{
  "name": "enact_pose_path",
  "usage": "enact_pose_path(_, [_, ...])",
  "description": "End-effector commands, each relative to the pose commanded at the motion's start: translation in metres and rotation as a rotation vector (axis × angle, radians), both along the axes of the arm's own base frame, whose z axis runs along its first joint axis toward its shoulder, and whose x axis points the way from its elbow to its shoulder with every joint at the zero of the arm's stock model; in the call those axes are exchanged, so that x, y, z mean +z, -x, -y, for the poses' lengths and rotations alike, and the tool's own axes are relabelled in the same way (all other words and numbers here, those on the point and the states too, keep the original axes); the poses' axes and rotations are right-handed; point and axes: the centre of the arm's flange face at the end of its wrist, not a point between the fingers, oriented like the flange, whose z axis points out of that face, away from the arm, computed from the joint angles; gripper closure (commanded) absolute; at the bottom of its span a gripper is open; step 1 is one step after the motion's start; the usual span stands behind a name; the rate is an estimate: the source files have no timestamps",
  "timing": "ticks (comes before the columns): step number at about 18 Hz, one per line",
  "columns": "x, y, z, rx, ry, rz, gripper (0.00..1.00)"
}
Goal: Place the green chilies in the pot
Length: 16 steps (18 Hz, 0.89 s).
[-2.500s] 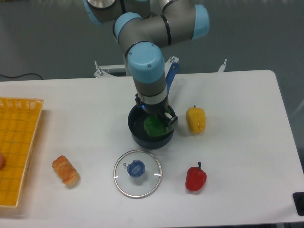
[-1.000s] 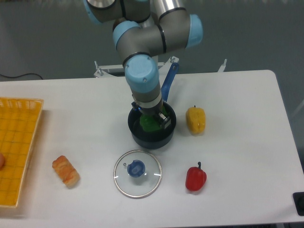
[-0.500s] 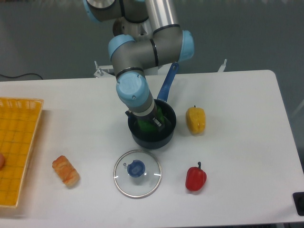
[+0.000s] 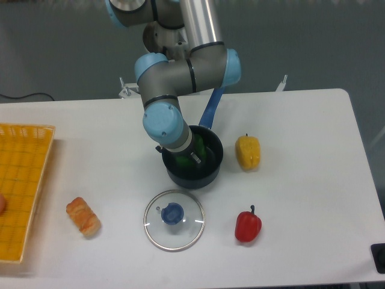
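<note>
The green chilies [image 4: 199,146] lie inside the dark pot [image 4: 210,166], whose blue handle [image 4: 210,107] points to the back. Only green patches show beside my wrist. My gripper [image 4: 187,158] reaches down into the pot from the left, right at the chilies. One dark finger [image 4: 194,158] shows against the green. The wrist hides the rest of the fingers, so I cannot tell whether they grip the chilies.
A yellow pepper [image 4: 248,152] stands right of the pot and a red pepper [image 4: 248,225] is in front of it. The glass lid with a blue knob [image 4: 174,219] lies in front of the pot. A bread piece [image 4: 83,217] and a yellow basket [image 4: 21,189] are at the left.
My wrist has swung left and tilted over the pot while the gripper tip came down into it. The green chilies have come down into the pot.
</note>
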Motion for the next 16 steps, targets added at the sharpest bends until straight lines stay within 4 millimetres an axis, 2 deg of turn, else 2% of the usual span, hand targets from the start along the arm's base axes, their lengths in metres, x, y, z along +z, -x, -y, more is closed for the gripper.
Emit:
enact_pose_path(10, [-0.012,-0.004,-0.004,-0.015,0.027,0.002,0.36])
enact_pose_path(11, [-0.014,-0.004,-0.004,-0.017,0.03,0.003,0.32])
enact_pose_path(14, [-0.013,-0.004,-0.005,-0.019,0.03,0.001,0.29])
enact_pose_path(15, [-0.015,-0.004,-0.004,-0.019,0.032,0.003,0.25])
enact_pose_path(16, [-0.014,-0.004,-0.005,-0.02,0.031,0.002,0.15])
